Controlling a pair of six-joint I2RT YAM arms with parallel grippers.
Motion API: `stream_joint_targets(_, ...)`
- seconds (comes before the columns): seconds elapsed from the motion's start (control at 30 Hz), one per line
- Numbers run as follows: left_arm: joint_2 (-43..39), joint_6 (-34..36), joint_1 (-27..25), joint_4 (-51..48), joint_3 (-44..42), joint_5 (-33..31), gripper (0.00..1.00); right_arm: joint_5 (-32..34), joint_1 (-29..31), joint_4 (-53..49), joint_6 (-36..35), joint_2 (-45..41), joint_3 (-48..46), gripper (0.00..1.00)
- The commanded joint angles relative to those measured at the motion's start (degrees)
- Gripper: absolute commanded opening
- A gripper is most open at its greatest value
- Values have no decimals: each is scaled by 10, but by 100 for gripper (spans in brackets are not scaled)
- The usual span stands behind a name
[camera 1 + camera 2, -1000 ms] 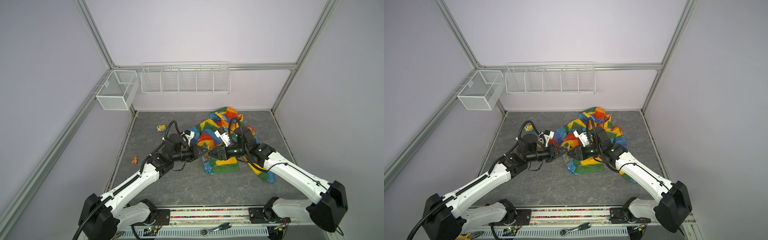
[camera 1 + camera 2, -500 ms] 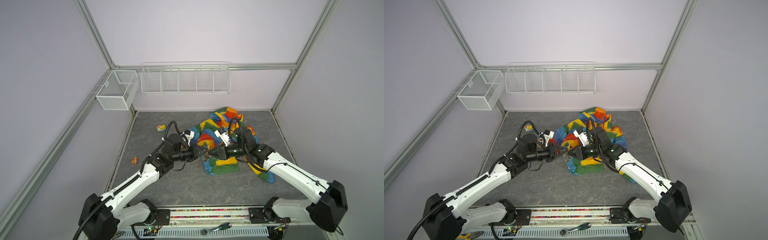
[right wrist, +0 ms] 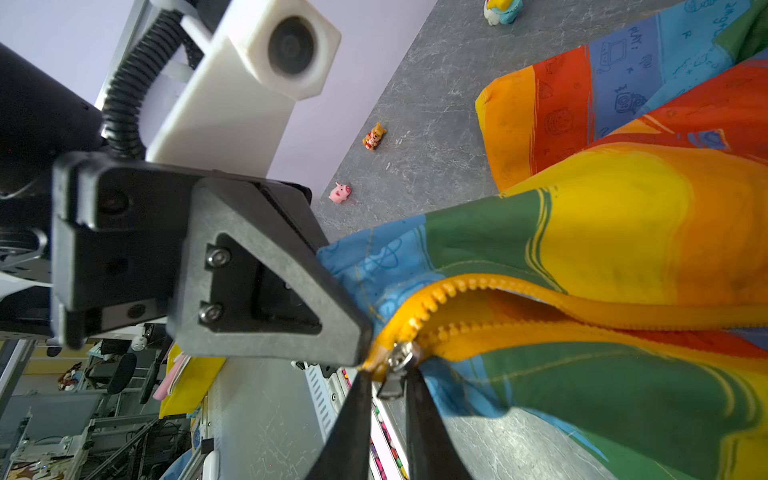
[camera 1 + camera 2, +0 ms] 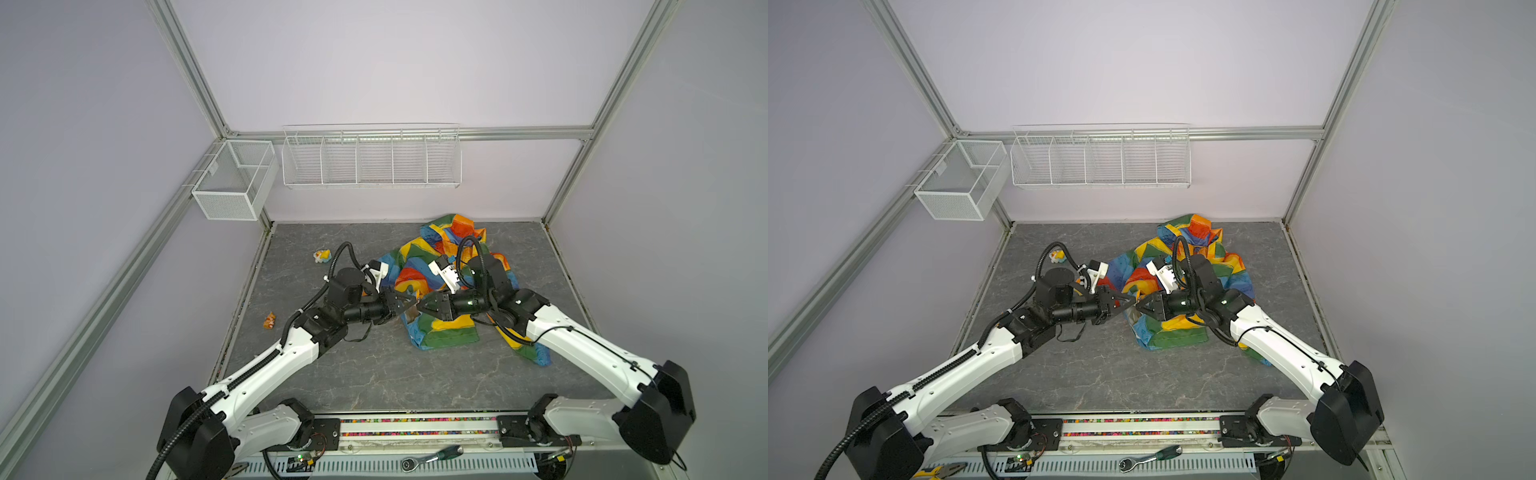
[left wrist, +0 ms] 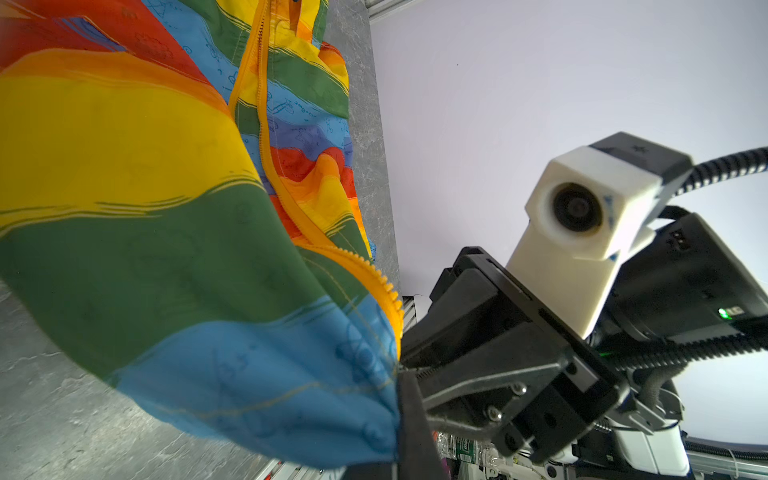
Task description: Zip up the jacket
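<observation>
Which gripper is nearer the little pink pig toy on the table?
Left. The left gripper sits closer to the pink pig toy, pinching the jacket hem; the right gripper lies just beyond it.

jacket (image 3: 602,232): thin matt cloth | zipper pull (image 3: 401,365): shiny metal | table (image 4: 374,374): grey marbled

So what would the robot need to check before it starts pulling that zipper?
1. Bottom corner of the jacket held: ok. The left gripper is shut on the blue hem.
2. Zipper pull lined up: ok. It sits between the fingers of the right gripper.
3. Right gripper clamped on the pull: cannot tell.
4. Both tooth rows fed into the slider: cannot tell.
5. Jacket lying flat along the zipper: not ok. It is crumpled on the table.
</observation>
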Motion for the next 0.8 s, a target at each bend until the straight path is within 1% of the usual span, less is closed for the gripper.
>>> stream_joint_targets(0.0, -12, -6, 1, 16, -3, 15, 0, 13, -9, -3, -6, -9, -14, 17)
stream_joint_targets(0.3, -10, -6, 1, 17, -2, 18, 0, 14, -22, -9, -6, -18, -20, 16)
stream_joint_targets(0.43, -10, -5, 1, 17, -2, 19, 0, 11, -26, -9, -6, -20, -24, 18)
stream_joint_targets(0.63, -7, -6, 1, 19, -1, 20, 0, -2, -26, -3, -6, -22, -23, 24)
stream_joint_targets(0.77, -7, -7, 1, 19, -1, 20, 0, -8, -26, 2, -6, -22, -23, 25)
